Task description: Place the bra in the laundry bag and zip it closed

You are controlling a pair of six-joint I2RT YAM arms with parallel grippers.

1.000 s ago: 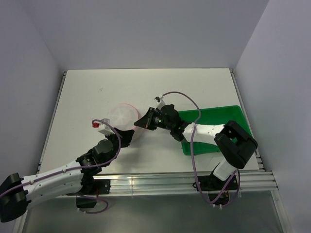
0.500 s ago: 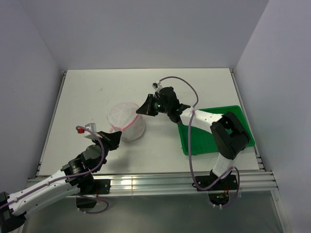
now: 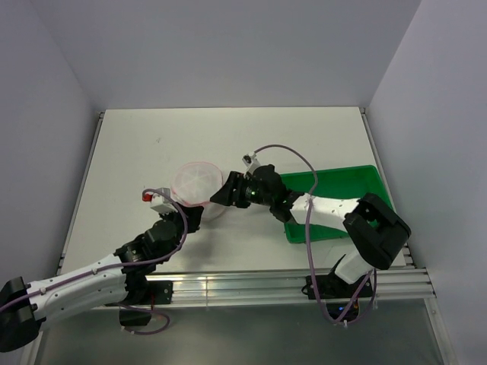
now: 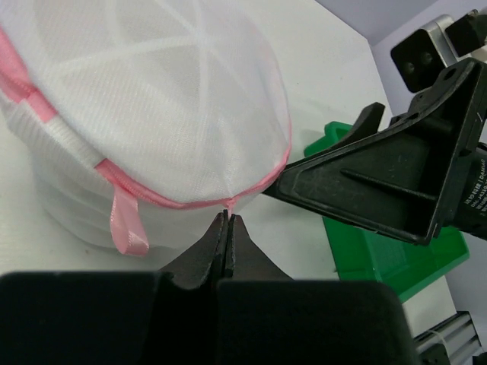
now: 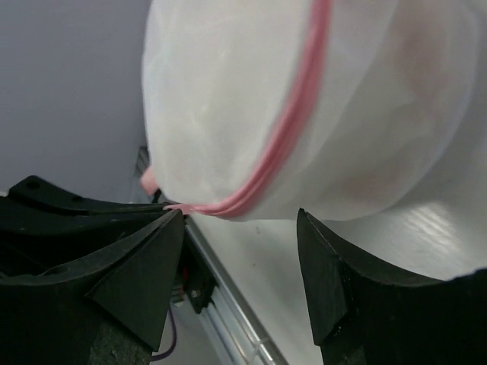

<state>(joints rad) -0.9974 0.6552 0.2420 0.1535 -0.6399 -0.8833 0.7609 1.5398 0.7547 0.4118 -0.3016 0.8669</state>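
The laundry bag, a round white mesh dome with pink zip trim, stands on the table between both arms. My left gripper is at its near side, shut on a small pink tab at the zip seam; its tips are pressed together. My right gripper sits at the bag's right side, open, with the bag's pink edge between its fingers. The bag fills the upper part of that view. The bra is hidden; only a faint peach tint shows through the mesh.
A green plastic tray lies to the right under the right arm. A pink ribbon loop hangs from the bag's seam. The table's near metal rail runs in front of both arm bases.
My right gripper has opened and is now closing on the bag's edge. The left gripper stayed shut on the tab and moved right; the bag settled rounder.
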